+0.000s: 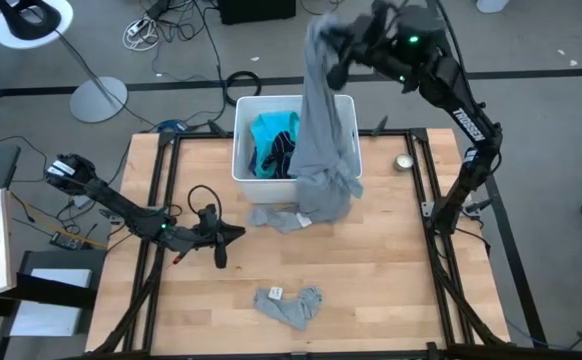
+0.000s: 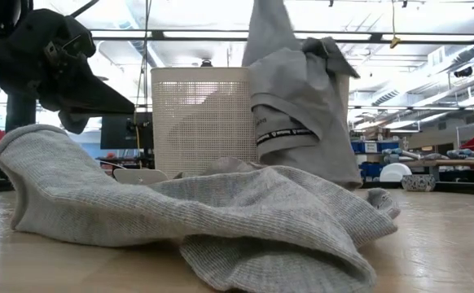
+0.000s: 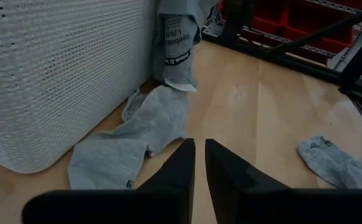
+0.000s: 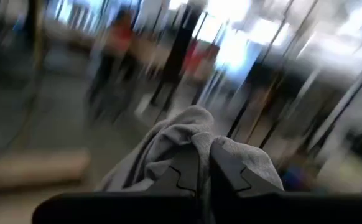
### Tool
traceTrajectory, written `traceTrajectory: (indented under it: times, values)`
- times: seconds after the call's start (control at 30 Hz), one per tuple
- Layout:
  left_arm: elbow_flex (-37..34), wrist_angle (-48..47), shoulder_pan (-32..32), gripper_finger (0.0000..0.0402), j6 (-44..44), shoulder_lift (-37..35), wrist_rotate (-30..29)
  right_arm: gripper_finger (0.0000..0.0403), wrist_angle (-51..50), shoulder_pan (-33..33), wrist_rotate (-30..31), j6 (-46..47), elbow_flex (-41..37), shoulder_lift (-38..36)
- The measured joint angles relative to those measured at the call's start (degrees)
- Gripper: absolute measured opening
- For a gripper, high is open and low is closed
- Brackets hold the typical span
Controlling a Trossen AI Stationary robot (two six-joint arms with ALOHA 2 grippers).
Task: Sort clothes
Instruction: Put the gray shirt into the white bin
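Both fingers of the right gripper (image 4: 204, 163) clamp the grey shirt (image 1: 321, 130) above the bin's rim (image 1: 239, 140) — left gripper (image 3: 199, 163) nearly closed, empty.

Grey shirt (image 2: 302, 106) hanging before bin (image 2: 200, 118)

I see the grey shirt (image 1: 323, 130) hanging over the white bin (image 1: 243, 150), blocking its right half; only the left side, over the turquoise garment (image 1: 269, 132), is open from above. The counter (image 1: 391, 270) lies bare right of the grey sock (image 1: 289, 303).
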Motion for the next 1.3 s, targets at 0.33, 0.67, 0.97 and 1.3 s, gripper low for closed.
traceTrajectory:
  times: [0.33,0.67,0.97,1.3]
  values:
    - [0.00,-0.16,-0.01,0.0041,-0.94,0.00,0.87,0.0024,-41.07,-0.17,-8.82,13.26,-8.71,0.06]
    - [0.02,1.18,-0.04,0.0041,-3.37,0.02,2.16,0.0095,-19.82,-1.10,-13.73,16.93,-39.73,0.14]
    - [0.02,3.55,-0.04,0.0041,-2.59,0.02,3.27,0.0195,3.19,-3.50,-15.86,25.18,-61.18,0.13]
    - [0.02,4.18,-0.04,0.0041,-2.57,0.00,3.24,0.0269,-0.83,-3.54,-17.19,23.73,-56.16,-1.48]
